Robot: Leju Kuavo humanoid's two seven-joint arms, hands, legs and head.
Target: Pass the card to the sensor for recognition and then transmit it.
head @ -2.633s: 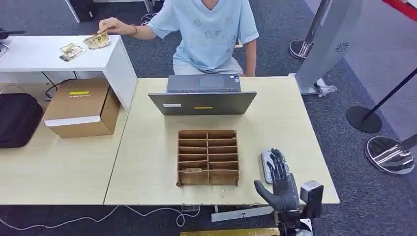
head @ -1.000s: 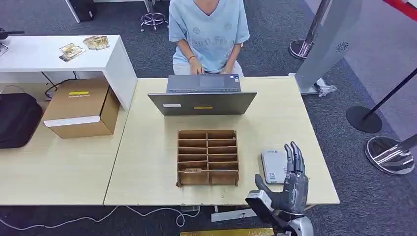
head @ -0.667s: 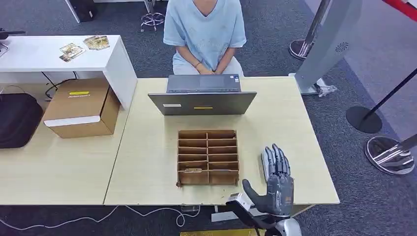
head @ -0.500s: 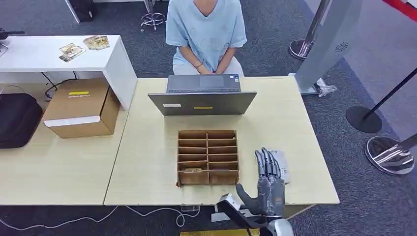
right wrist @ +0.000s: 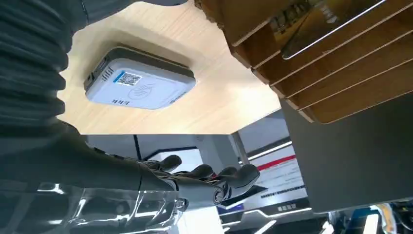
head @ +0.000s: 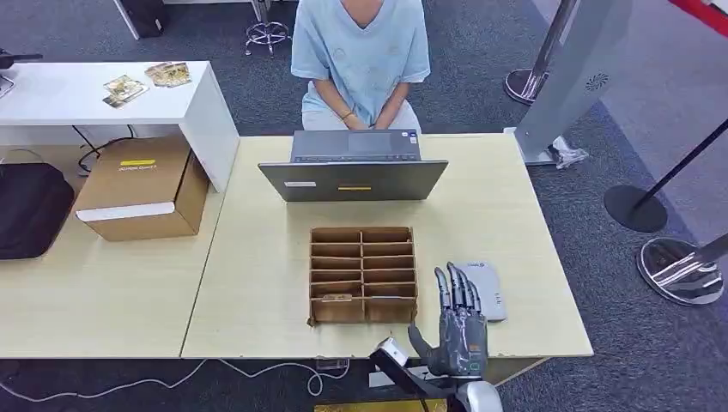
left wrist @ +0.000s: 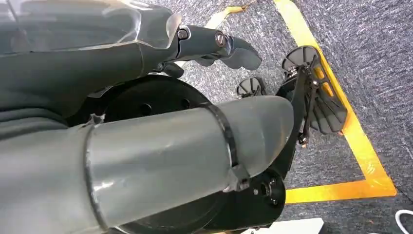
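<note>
A gold card [head: 336,298] stands in the front right slot of the wooden rack [head: 363,275] at the table's middle. The grey-white sensor [head: 486,287] lies flat on the table just right of the rack. My right hand [head: 457,324] hovers over the table's front edge between rack and sensor, fingers straight and spread, holding nothing. In the right wrist view the sensor [right wrist: 139,84] lies beside the rack [right wrist: 341,73], with the card [right wrist: 326,22] in a slot and my dark fingers [right wrist: 214,181] stretched out empty. My left hand [left wrist: 146,146] hangs by my body, empty.
An open laptop [head: 354,167] stands behind the rack, and a person [head: 360,51] sits behind it with hands in the lap. A cardboard box [head: 142,189] and a black bag [head: 30,206] are at the left. Stanchion bases [head: 635,206] stand on the carpet at the right.
My right hand has slid left, from over the sensor toward the rack's front right corner, uncovering the sensor. The person took one hand off the cards on the white desk and rested both hands in the lap.
</note>
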